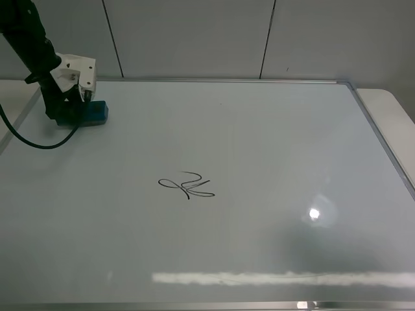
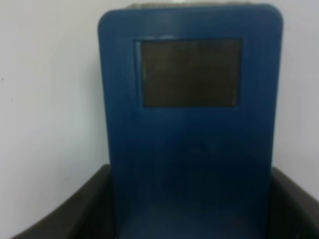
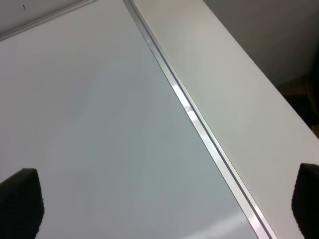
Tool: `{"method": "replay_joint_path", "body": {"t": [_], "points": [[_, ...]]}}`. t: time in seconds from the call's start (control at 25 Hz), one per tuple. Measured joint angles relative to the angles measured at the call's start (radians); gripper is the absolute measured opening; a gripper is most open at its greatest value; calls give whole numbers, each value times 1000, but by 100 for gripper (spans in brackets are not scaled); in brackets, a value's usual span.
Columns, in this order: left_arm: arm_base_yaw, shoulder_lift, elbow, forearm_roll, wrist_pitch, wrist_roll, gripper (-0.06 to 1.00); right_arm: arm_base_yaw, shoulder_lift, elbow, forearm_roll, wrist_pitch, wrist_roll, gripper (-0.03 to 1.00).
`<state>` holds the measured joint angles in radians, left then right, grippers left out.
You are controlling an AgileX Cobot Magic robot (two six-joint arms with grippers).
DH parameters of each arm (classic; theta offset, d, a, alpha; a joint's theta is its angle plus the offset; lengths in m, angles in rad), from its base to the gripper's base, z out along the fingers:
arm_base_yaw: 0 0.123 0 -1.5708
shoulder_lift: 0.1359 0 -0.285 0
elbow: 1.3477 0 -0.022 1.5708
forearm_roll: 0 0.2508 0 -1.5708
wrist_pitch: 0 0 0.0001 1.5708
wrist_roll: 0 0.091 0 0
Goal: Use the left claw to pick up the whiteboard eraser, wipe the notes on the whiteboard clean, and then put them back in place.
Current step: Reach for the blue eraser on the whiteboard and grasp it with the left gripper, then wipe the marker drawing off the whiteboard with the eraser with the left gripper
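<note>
The teal-blue whiteboard eraser (image 1: 93, 113) rests on the whiteboard (image 1: 259, 142) at its far left corner. My left claw (image 1: 70, 115) is down over it. In the left wrist view the eraser (image 2: 189, 124) fills the frame, with one dark square patch showing. The claw (image 2: 192, 199) has a dark finger (image 2: 75, 209) pressed against each long side of the eraser. The notes (image 1: 187, 185), a black looping scribble, lie near the board's middle, well to the right of the eraser and nearer the front. My right gripper (image 3: 164, 204) is open and empty above the board's right frame edge.
The silver frame (image 3: 199, 129) runs along the board's right side, with the white table (image 3: 239, 89) beyond it. A black cable (image 1: 32, 139) loops from the left arm onto the board. A grey wall stands behind.
</note>
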<state>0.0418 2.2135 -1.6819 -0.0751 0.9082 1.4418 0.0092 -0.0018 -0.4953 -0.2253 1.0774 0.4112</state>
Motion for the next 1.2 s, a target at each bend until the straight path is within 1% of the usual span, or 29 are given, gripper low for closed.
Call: {"method": "replay_joint_path", "body": {"t": [0.08,0.16,0.24,0.36,0.52,0.6,0.68,0.72,0.88,0.96,1.08,1.2], "points": [[-1,0,0,0,3,-12,55,0,0,0,0,0,0,99],[-6,0,0,1,20,-46,55,0,0,0,0,0,0,99],[-17,0,0,13,55,-117,55,0,0,0,0,0,0,99],[-53,-8,0,38,91,-288,55,0,0,0,0,0,0,99],[-140,-52,0,101,127,-513,55,0,0,0,0,0,0,99],[-189,-87,0,122,157,-644,55,0,0,0,0,0,0,99],[-228,-119,0,126,180,-759,55,0,0,0,0,0,0,99],[-247,-135,0,125,186,-849,55,0,0,0,0,0,0,99],[-310,-188,0,119,197,-1108,55,0,0,0,0,0,0,99],[-345,-212,0,119,213,-1189,55,0,0,0,0,0,0,99],[-407,-235,1,118,220,-1265,55,0,0,0,0,0,0,99],[-466,-258,50,116,178,-1331,55,0,0,0,0,0,0,99]]}}
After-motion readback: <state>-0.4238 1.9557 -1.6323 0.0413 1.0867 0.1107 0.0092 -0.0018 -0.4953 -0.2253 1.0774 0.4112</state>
